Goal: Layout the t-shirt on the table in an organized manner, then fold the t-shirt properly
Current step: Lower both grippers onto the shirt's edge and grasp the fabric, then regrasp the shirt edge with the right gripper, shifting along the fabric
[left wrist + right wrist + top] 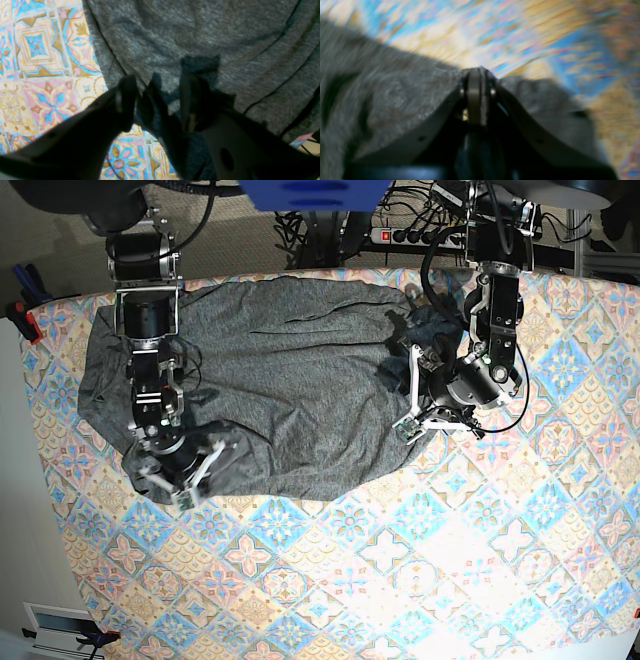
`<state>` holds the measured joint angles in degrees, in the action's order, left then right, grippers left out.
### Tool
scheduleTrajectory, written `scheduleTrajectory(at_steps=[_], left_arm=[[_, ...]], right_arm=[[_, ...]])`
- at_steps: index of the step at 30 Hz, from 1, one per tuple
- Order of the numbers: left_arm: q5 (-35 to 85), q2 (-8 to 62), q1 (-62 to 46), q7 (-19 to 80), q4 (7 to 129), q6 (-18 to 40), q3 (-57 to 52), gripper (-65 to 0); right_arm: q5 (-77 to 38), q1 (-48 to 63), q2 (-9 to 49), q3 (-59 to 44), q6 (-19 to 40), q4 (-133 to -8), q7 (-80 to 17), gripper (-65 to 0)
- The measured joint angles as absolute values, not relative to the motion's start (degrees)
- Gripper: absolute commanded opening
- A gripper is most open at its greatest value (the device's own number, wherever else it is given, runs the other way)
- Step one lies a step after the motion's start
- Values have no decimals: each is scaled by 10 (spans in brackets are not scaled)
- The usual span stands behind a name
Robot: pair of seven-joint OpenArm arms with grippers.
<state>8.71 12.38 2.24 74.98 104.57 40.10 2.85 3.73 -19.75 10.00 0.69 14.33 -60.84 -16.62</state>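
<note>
The dark grey t-shirt [280,360] lies wrinkled across the far left of the patterned table [400,560]. My right gripper [180,485] is at the shirt's near left edge. The right wrist view, blurred by motion, shows that gripper [480,75] shut on a pinch of the t-shirt [395,87], with cloth draping off both sides above the table [495,30]. My left gripper [408,398] sits at the shirt's right edge. In the left wrist view this gripper [157,100] is open, well up over the hem of the t-shirt [200,32], with a dark fold in shadow between the fingers and the table [37,62] at left.
A power strip with cables [400,232] runs behind the table's far edge, and a blue object [310,192] hangs at the top. A red clamp [25,320] sits at the left edge. Bare patterned cloth covers the near and right parts of the table.
</note>
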Motion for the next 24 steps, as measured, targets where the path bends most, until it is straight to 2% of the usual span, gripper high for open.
scheduleTrajectory(at_steps=[6,15,24], left_arm=[[87,124,22,750,1046,401,29,-370],[87,124,22,750,1046,401,29,-370],[85,125,24,748,1029,401,29,-370]], right_arm=[[37,-198,100,6,143,-671,-165,-650],[37,-173,100,6,143,-678,-170,-650],[38,-31,99,-49,141,-843,-176,-650]])
